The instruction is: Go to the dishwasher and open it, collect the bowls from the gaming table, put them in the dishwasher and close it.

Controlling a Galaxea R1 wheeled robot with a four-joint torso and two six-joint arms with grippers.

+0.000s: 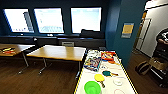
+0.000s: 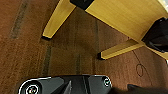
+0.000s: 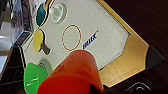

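A bright lime-green round plastic bowl [image 1: 92, 87] is seen at the lower centre on the glossy white, yellow-edged gaming table [image 1: 125, 87], while the right gripper holds an orange cup

The gaming table [image 1: 125, 75] runs from 5 o'clock toward centre; a green bowl [image 1: 92, 87] sits at its near end, yellow [image 1: 99, 78] and green [image 1: 107, 73] paddles just beyond. Wooden tables [image 1: 60, 52] stand at 9 o'clock, a person [image 1: 163, 37] at 3 o'clock
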